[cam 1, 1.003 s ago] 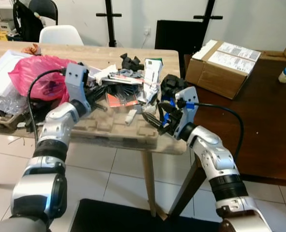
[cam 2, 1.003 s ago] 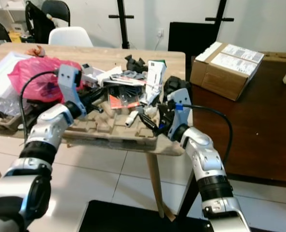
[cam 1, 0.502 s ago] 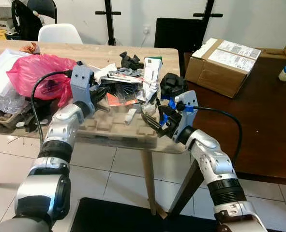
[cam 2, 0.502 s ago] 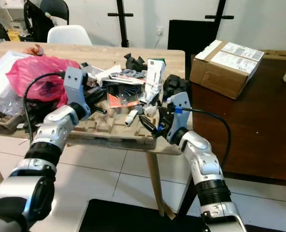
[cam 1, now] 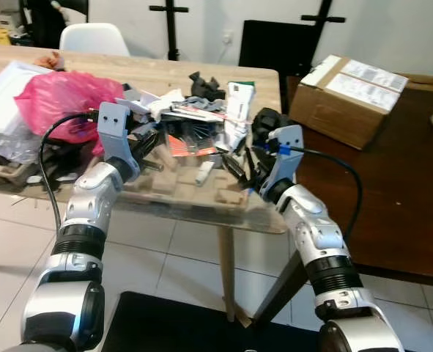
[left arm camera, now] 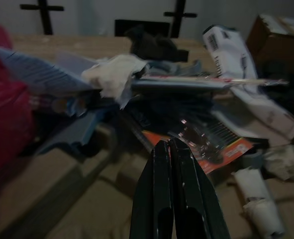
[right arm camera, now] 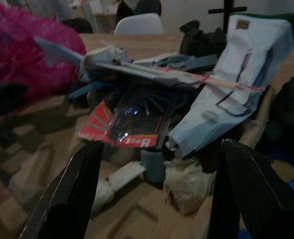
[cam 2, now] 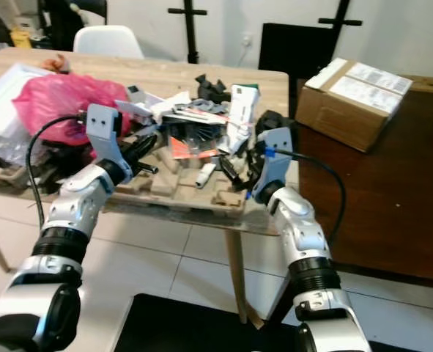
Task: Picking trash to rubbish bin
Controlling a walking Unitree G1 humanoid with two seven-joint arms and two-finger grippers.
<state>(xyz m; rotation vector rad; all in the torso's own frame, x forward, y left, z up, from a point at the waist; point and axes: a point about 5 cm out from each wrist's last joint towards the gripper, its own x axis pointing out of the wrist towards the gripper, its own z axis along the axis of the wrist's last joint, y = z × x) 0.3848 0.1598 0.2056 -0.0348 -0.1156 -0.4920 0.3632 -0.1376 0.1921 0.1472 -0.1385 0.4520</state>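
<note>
While the trash pile point(cam 1: 201, 125) lies heaped mid-table point(cam 1: 201, 77) on a cardboard tray point(cam 1: 179, 192), the right gripper point(cam 1: 239, 166) is held spread wide just before it, crumpled paper point(right arm camera: 186, 183) lying straight ahead between its fingers. The left gripper point(cam 1: 149, 144) is pressed together, empty, at the pile's left edge, so the right arm is judged nearer.

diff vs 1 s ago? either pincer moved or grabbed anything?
The right pincer has pushed forward over the grey cardboard egg tray toward the white crumpled carton, fingers open, nothing grasped. The left pincer stays shut and empty over the tray. The camera shifted; the red plastic bag and the trash pile look unmoved.
</note>
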